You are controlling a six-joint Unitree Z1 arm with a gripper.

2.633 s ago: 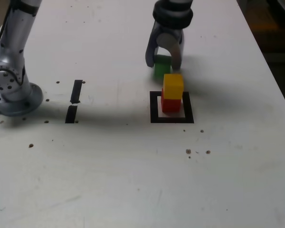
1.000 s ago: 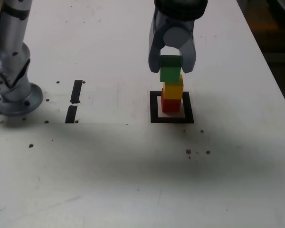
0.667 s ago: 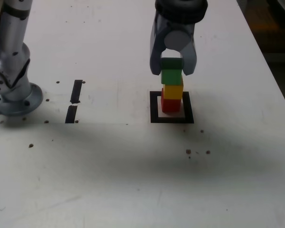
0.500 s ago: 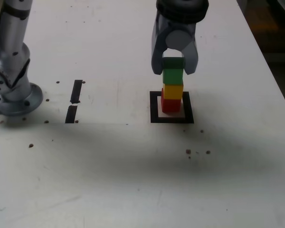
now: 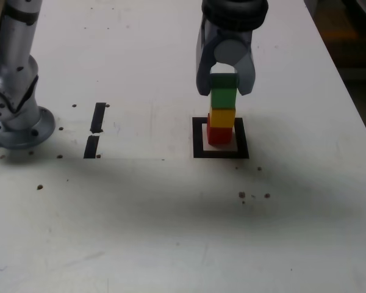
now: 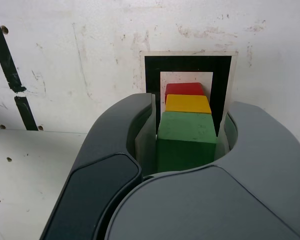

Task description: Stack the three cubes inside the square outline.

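The jaws [image 5: 224, 84] are closed on the green cube [image 5: 223, 91], one finger against each of two opposite sides. Directly below the jaws is the yellow cube [image 5: 222, 118], and under that the red cube [image 5: 219, 133], lowest of the three and slightly out of line with the yellow one (a sliver of it shows on the exterior view's left). Beneath the jaws and their cube, the black square outline [image 5: 199, 152] lies on the worktop [image 5: 152, 226], with the red cube inside it. Well apart from the jaws, towards the exterior view's left, are two short black tape strips [image 5: 98, 117]
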